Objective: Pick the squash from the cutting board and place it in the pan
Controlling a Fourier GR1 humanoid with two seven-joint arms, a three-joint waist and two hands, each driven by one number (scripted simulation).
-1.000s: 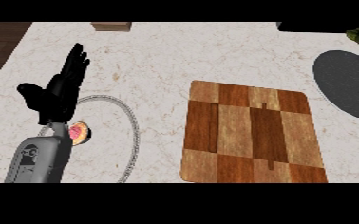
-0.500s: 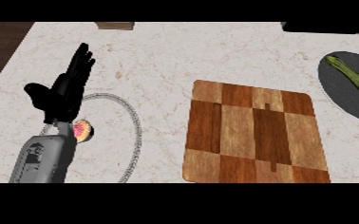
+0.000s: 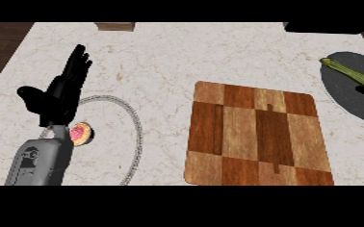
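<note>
At right edge, squash [image 3: 346, 70] in pan [image 3: 341, 94], left hand [image 3: 60, 94] open, empty.

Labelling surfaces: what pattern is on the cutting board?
Checkered light and dark brown wood on the cutting board, in the head view.

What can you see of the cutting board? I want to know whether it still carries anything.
The cutting board is a wooden rectangle with rounded corners, made of light and dark brown blocks in a checkered pattern. It lies flat on the pale marbled counter, right of centre, its near edge at the view's lower border. Nothing rests on its top. The dark pan sits apart from it to the upper right, holding a green vegetable. No hand touches the board.
</note>
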